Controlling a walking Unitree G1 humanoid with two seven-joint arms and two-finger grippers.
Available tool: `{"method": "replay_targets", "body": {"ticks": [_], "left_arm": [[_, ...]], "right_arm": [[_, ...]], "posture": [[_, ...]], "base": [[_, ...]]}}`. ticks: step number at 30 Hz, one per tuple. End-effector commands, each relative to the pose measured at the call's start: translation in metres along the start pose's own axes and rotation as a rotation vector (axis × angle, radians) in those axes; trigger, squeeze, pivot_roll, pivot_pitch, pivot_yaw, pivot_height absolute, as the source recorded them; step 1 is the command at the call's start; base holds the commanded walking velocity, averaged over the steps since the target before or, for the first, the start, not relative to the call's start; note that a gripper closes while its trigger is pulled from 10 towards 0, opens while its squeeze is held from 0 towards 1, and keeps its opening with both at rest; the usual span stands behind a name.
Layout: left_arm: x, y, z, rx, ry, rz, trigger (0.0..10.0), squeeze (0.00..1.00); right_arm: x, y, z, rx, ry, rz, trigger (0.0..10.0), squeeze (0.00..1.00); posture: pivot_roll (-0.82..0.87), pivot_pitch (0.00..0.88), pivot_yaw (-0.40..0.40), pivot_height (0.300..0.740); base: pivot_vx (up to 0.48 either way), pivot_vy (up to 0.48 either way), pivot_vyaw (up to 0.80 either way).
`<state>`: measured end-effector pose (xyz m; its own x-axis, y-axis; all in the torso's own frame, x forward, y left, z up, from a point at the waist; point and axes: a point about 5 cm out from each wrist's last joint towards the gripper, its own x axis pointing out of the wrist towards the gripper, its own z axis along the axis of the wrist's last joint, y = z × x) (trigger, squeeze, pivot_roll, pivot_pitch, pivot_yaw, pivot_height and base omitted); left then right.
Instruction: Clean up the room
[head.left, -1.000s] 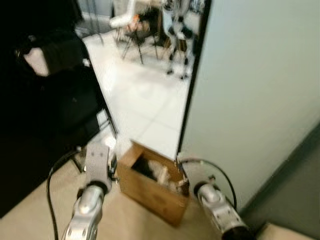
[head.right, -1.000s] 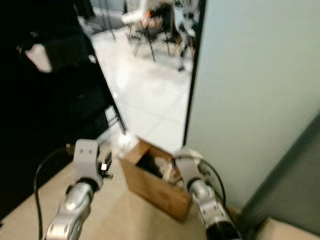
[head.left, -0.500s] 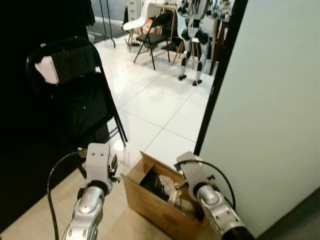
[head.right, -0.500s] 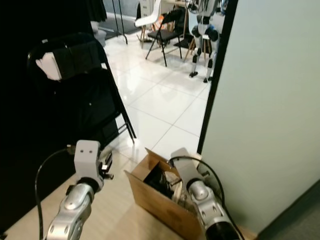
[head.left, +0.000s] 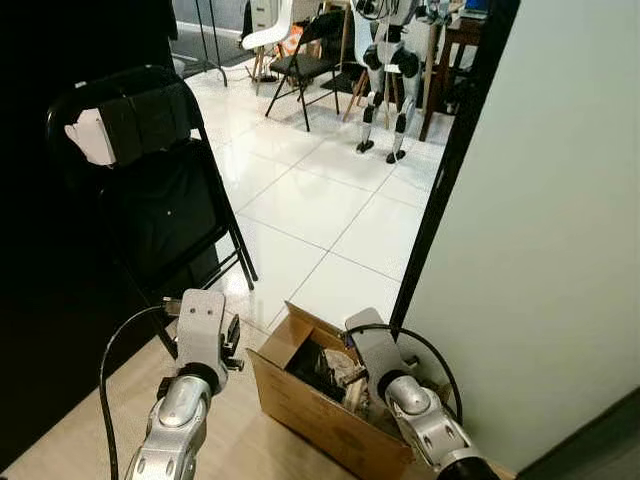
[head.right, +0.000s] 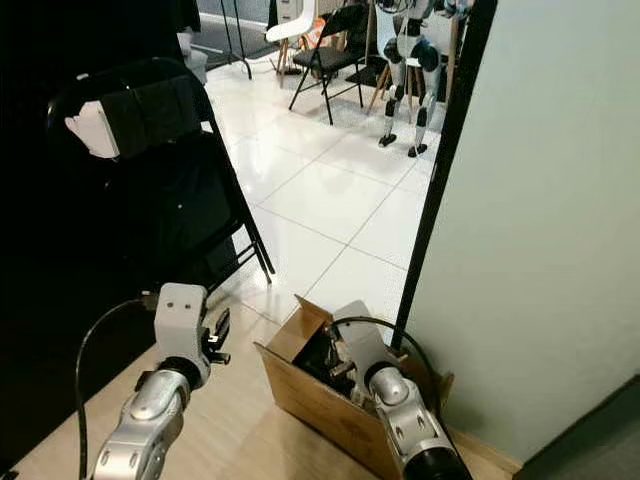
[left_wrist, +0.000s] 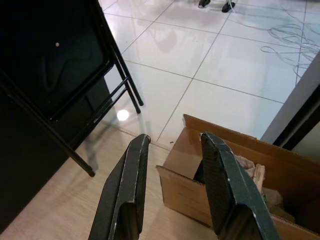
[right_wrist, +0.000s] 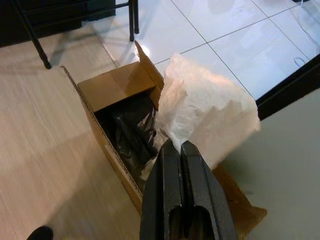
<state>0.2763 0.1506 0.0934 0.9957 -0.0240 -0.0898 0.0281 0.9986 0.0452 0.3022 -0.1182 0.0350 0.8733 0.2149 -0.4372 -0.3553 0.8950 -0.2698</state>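
Observation:
An open cardboard box (head.left: 305, 418) stands on the wood floor against the pale wall, with dark plastic and crumpled paper inside. My right gripper (right_wrist: 177, 148) hangs over the box's open top, shut on a crumpled white paper sheet (right_wrist: 205, 112). From the head, the right wrist (head.left: 366, 338) covers the box's middle and a bit of the paper (head.left: 351, 374) peeks beside it. My left gripper (left_wrist: 175, 139) is open and holds nothing; it hovers to the left of the box (left_wrist: 225, 165), just short of its flap.
A black folding chair (head.left: 150, 170) stands close on the left before a dark wall. A black door frame (head.left: 450, 170) and pale wall (head.left: 550, 250) bound the right. White tiles (head.left: 320, 200) lead to another humanoid robot (head.left: 385, 70) and chairs (head.left: 310, 60).
The camera moved: the picture went from blurred to sharp and the scene shifted. Both arms keep their places by the box; the right gripper stays over it.

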Motion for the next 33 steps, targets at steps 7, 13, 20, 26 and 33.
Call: {"method": "replay_targets", "body": {"ticks": [7, 13, 20, 26, 33], "left_arm": [[-0.001, -0.001, -0.012, 0.093, 0.066, -0.086, 10.0, 0.0], [-0.005, -0.001, -0.024, 0.369, 0.109, -0.282, 10.0, 0.0], [-0.027, 0.003, -0.017, 0.485, 0.057, -0.505, 10.0, 0.0], [-0.047, 0.009, 0.0, 0.54, 0.009, -0.612, 10.0, 0.0], [-0.054, 0.012, 0.007, 0.565, -0.003, -0.623, 10.0, 0.0]], "right_arm": [[0.005, 0.017, -0.018, -0.147, 0.176, 0.196, 10.0, 0.0], [0.019, 0.012, -0.004, -0.19, 0.147, 0.156, 10.0, 0.0], [0.029, 0.015, 0.018, -0.303, 0.089, 0.189, 10.0, 0.0], [0.033, 0.009, 0.031, -0.397, 0.074, 0.165, 10.0, 0.0], [0.036, -0.003, 0.036, -0.448, 0.065, 0.08, 10.0, 0.0]], "posture": [[-0.02, 0.109, 0.003, 0.74], [-0.01, 0.172, -0.018, 0.74], [0.04, 0.355, -0.052, 0.74], [0.1, 0.429, -0.034, 0.74], [0.13, 0.441, -0.027, 0.74]], "base": [[0.0, 0.0, 0.0], [0.0, 0.0, 0.0], [0.0, 0.0, 0.0], [0.0, 0.0, 0.0], [0.0, 0.0, 0.0]]}}
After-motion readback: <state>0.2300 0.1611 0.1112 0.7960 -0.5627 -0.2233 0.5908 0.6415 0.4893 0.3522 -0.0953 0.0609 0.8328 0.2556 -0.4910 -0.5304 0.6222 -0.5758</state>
